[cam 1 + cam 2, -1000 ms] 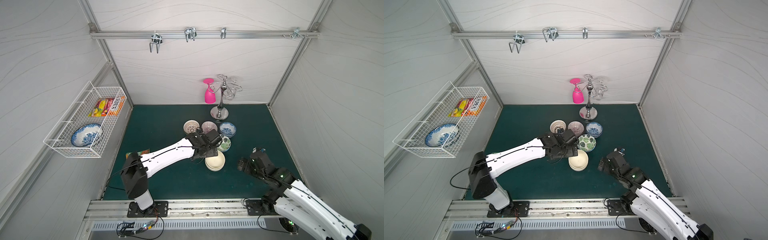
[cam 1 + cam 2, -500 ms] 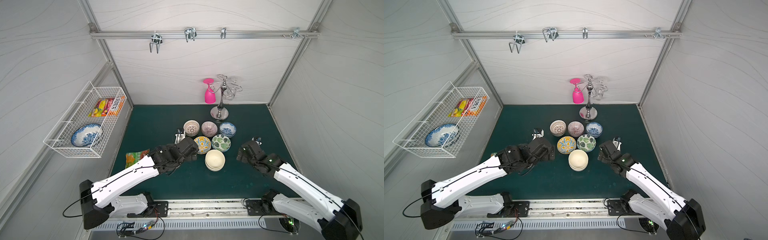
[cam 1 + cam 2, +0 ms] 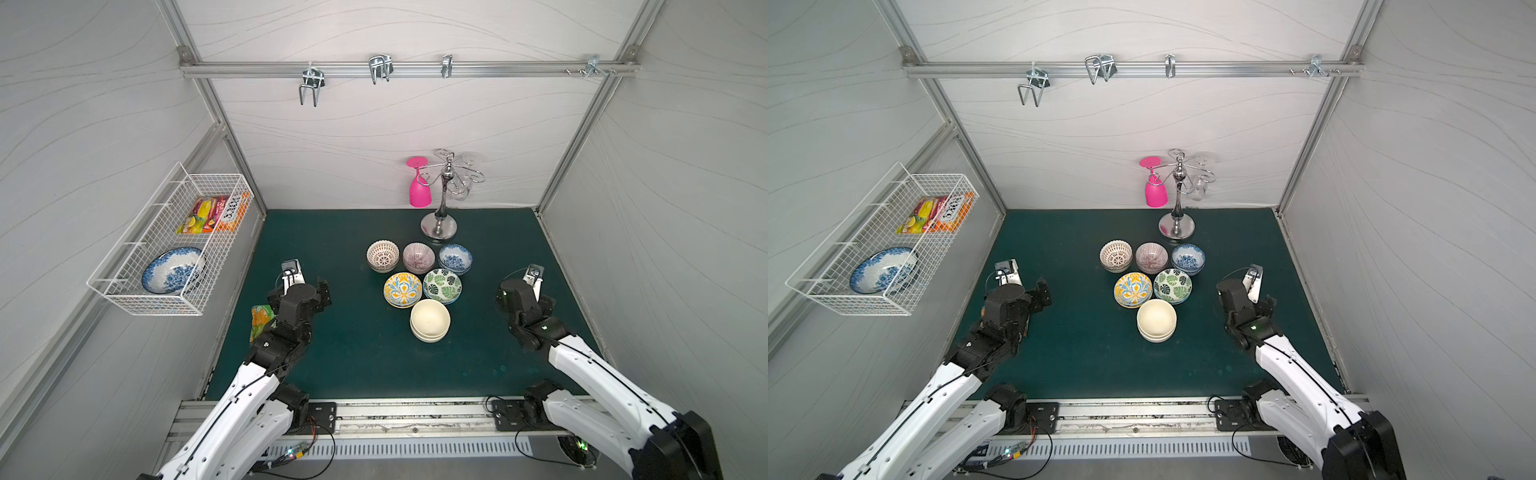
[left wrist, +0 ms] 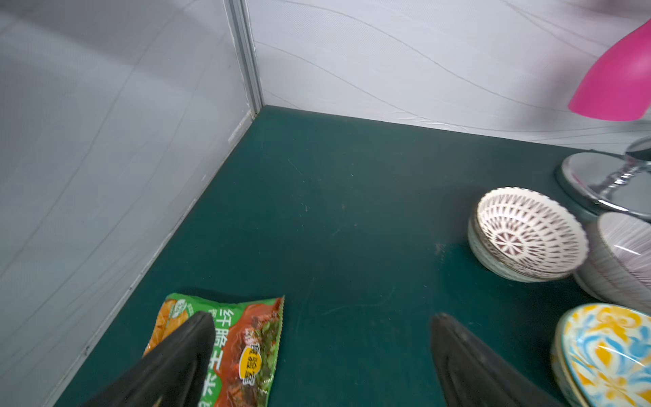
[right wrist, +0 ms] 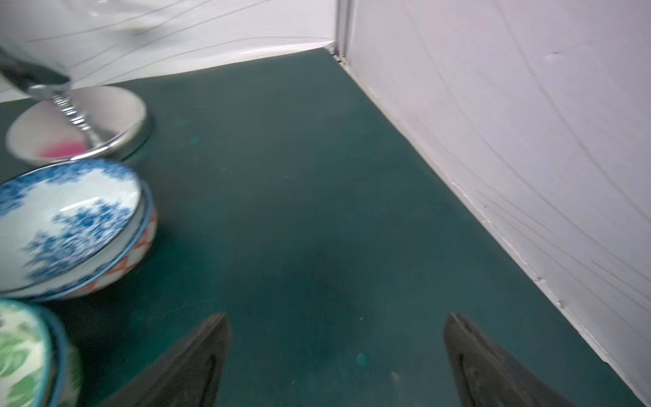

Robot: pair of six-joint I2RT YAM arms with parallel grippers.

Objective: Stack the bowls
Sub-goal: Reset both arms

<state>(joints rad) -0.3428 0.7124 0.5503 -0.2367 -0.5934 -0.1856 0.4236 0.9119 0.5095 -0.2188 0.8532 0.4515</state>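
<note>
Both arms have drawn back from the centre | left gripper (image 4: 324, 317) jaws spread, empty, near green-orange snack packet (image 4: 246, 334) | right gripper (image 5: 338, 317) spread, empty | small round ceramic bowls (image 3: 402, 289) in six paired stacks, a triangle mid dark green mat (image 3: 353, 249)

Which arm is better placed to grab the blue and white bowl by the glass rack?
Probably right. The right gripper, open, sits on that side, with the blue-and-white bowl close by; the left gripper is farther off, by the snack packet.
</note>
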